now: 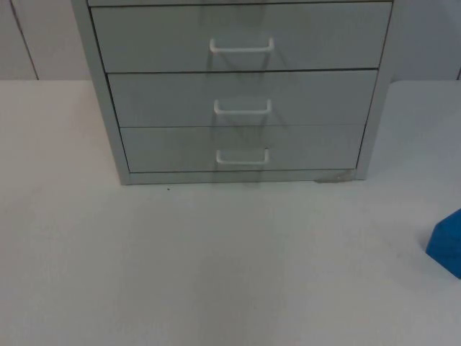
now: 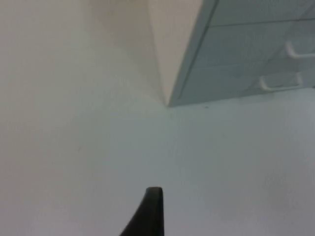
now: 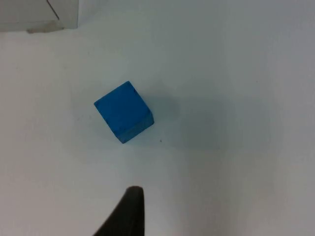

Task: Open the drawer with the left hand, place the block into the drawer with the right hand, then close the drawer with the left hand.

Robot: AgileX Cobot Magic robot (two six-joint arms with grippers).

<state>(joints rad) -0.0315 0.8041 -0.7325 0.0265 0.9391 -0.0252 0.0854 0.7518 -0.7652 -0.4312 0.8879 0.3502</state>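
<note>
Your blue block [image 3: 123, 111], a matte, sharp-edged cube, sits on the white worktop [image 1: 216, 274], right of the grey cabinet [image 1: 241, 94]; from above you catch just its corner. All three drawers are shut, with white loop handles. Each wrist view gives one black fingertip, so you cannot tell how either arm's jaws stand.

The block [image 1: 448, 244] is cut off at the top view's right edge; the cabinet [image 1: 238, 94] loses its top
</note>
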